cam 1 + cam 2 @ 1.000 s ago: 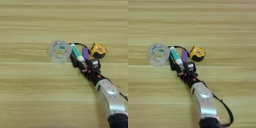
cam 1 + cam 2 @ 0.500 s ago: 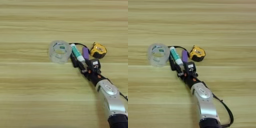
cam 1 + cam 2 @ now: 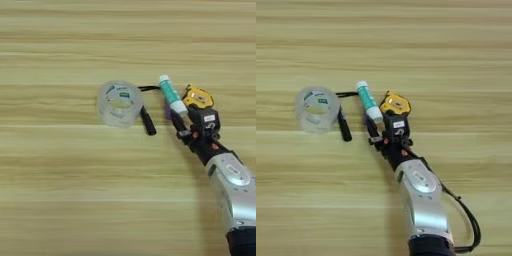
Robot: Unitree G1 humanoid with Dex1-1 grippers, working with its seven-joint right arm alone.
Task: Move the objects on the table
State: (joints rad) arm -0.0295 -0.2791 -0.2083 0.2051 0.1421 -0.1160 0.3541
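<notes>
The table (image 3: pixel 60 190) is a wide stretch of pale yellowish wood with streaks running side to side, and the few small things on it sit bunched a little right of the middle. Furthest left is the tape roll (image 3: pixel 119 102), clear, resting flat with its hole facing up. Just beside its right edge lies a black pen-like piece, and behind it a black cord runs from the roll's far side toward the glue stick (image 3: pixel 172 95). That stick is white and green and lies at a slant, its white cap toward the far side, its near end down at the gripper (image 3: pixel 186 122). To the right of it, close by, sits the yellow-and-black tape measure (image 3: pixel 198 97). A sliver of the purple piece (image 3: pixel 167 111) shows just left of the stick's near end, mostly hidden. The right arm (image 3: pixel 232 182) comes up from the bottom right corner, silver forearm first, and its black fingers (image 3: pixel 177 122) reach the near end of the stick; they are closed on it.
</notes>
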